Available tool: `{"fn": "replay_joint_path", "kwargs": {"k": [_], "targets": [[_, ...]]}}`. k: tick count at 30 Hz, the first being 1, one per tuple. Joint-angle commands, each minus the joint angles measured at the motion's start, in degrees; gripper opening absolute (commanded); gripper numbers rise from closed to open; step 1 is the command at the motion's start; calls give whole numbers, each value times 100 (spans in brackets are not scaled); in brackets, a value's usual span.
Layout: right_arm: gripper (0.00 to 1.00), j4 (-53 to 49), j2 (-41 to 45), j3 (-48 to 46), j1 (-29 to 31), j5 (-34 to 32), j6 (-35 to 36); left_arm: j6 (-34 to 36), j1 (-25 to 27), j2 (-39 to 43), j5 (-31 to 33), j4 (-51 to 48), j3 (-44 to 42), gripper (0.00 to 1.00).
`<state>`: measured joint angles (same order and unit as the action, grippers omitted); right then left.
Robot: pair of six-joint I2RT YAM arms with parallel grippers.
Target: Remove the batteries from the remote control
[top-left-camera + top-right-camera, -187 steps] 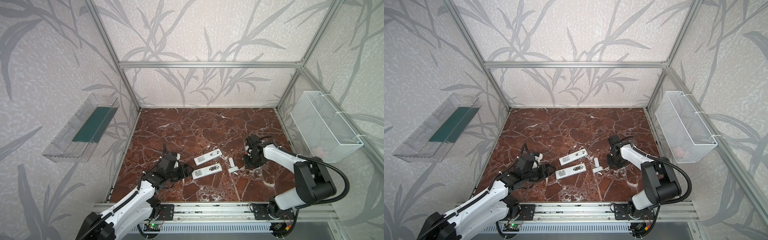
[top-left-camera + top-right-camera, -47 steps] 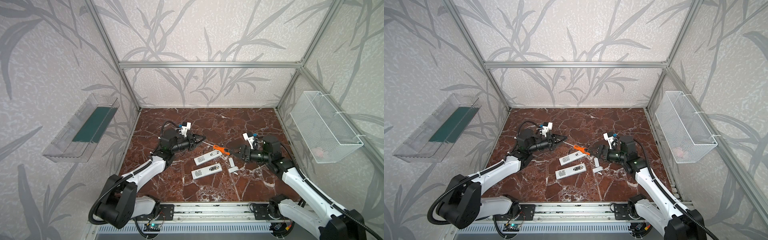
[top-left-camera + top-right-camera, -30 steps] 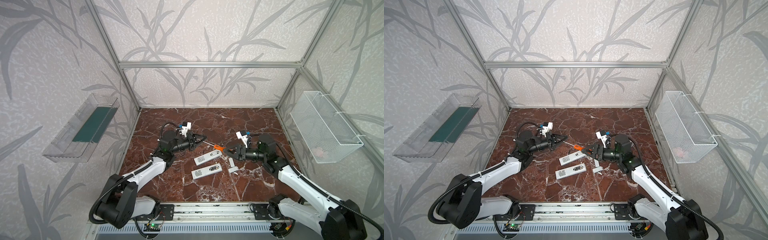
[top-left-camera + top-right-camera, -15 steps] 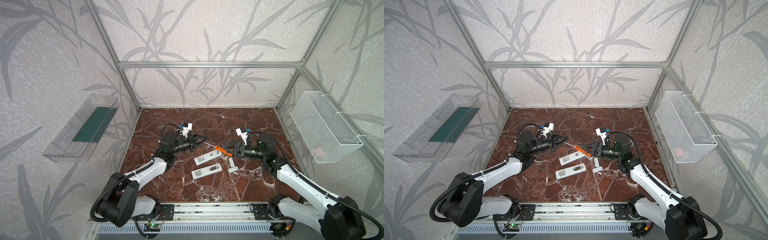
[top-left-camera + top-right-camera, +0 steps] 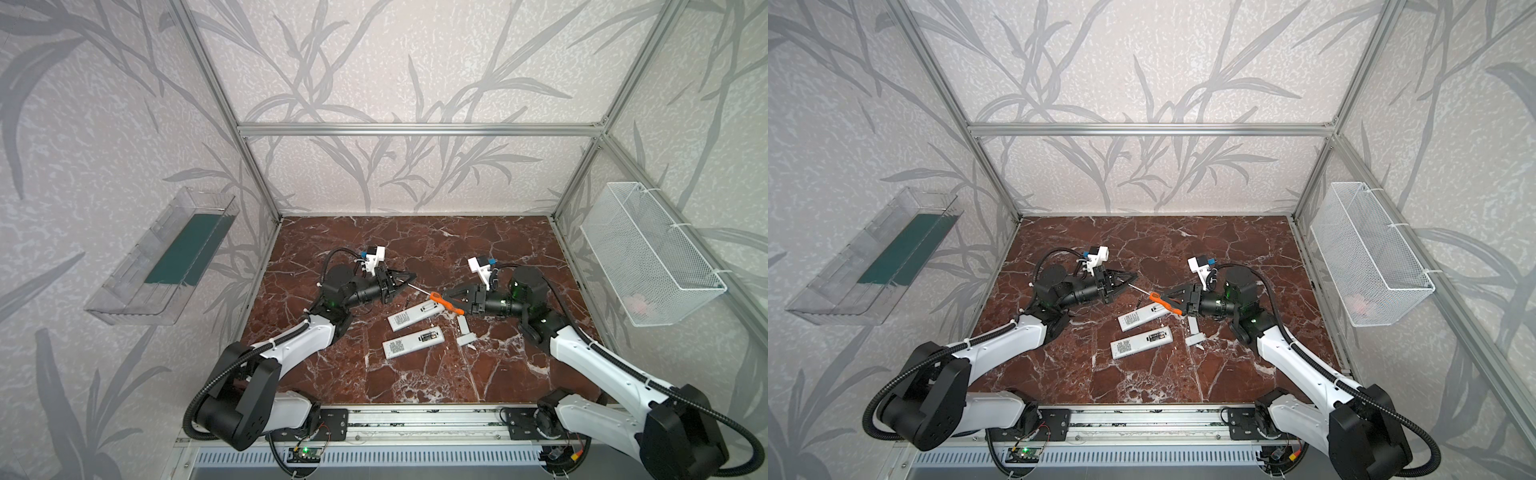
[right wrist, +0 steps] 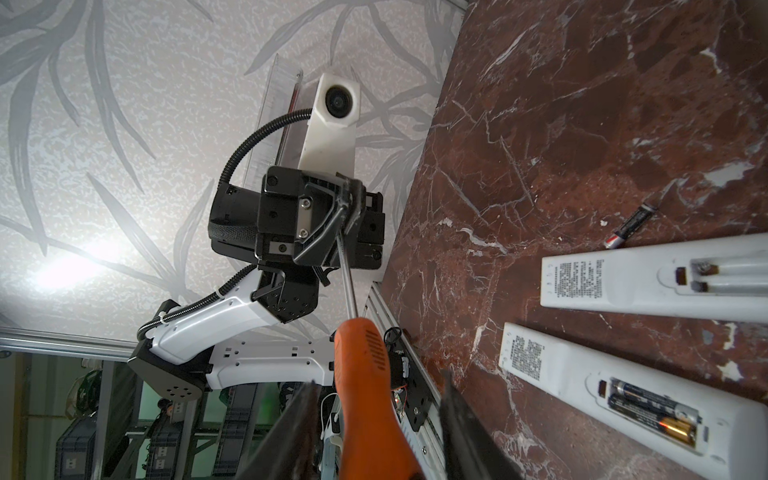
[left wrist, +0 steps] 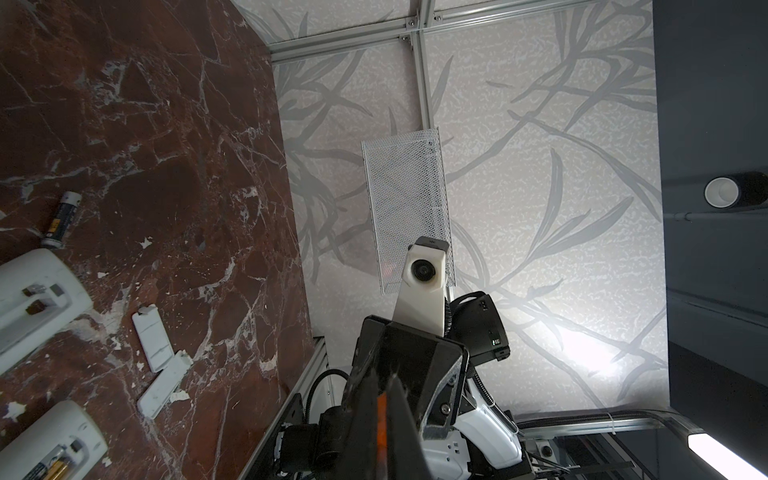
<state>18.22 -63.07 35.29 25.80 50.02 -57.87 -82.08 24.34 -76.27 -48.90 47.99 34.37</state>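
My left claw (image 6: 345, 199) is clamped on the shaft tip of the screwdriver (image 6: 347, 282). My right wrist view shows this plainly. It also shows the orange handle between the fingers of my right claw (image 6: 376, 388), which stands about half open with a gap on both sides.

In both top views the tool bridges my two claws above the table (image 5: 415, 249) and covers one end of the far remote (image 5: 405, 319).

Two batteries (image 6: 652, 411) sit in the open bay of the near remote (image 6: 582, 399). A loose battery (image 6: 631, 226) lies on the marble just beside the far remote.

My left wrist view shows two white covers (image 7: 151, 338) lying close together.
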Motion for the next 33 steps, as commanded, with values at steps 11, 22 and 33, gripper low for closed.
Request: {"fn": "replay_joint_path", "kwargs": {"k": [11, 22, 33], "targets": [[34, -105, 108, 157, 78, 29, 175, 66, 19, 129, 18, -75, 0, 0], [16, -376, 236, 159, 55, -198, 319, 224, -7, 242, -37, -378, -10, 0], [9, -5474, -175, 1572, -404, -720, 3373, 4977, -271, 1619, 1499, -7623, 1217, 59]]}}
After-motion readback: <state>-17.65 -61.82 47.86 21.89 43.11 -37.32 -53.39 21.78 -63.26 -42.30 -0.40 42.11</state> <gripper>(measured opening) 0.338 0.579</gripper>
